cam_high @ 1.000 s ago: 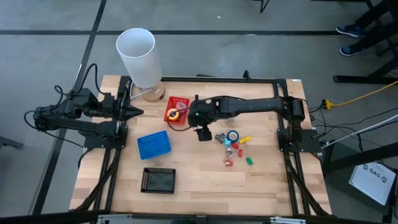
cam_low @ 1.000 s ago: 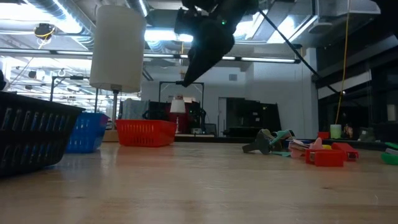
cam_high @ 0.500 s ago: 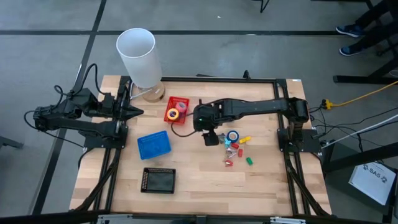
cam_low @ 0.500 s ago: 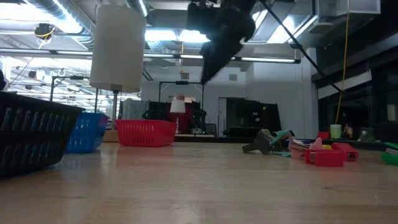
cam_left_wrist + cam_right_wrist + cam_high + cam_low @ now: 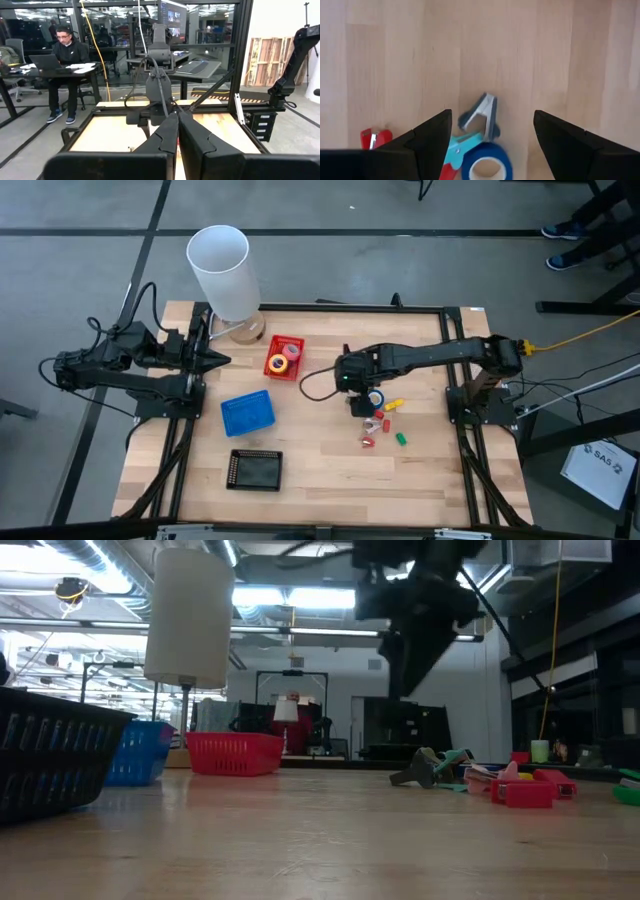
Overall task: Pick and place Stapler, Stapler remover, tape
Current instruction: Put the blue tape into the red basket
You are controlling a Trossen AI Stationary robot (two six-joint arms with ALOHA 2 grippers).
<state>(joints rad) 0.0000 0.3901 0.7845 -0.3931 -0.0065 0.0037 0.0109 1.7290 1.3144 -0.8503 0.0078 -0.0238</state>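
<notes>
Our right gripper [image 5: 490, 132] hangs with its two fingers spread wide and nothing between them, in the middle right of the high view, over the small pile of things. In the right wrist view, low in the frame between the fingers, we see the grey stapler remover [image 5: 481, 117], and just below it a blue tape roll [image 5: 487, 167] with a pale core. A small red stapler [image 5: 375, 138] lies at the lower left of that frame.

We judge the remover to be light, stiff and a little slippery, with curved wings; we should take it across the narrow body, not at the claws. The tape roll is light and firm, and a grip across its rim seems best. The things lie close together, so one may push another.

Our left gripper [image 5: 176, 131] waits at the left edge of the table [image 5: 320, 480], fingers pressed together
</notes>
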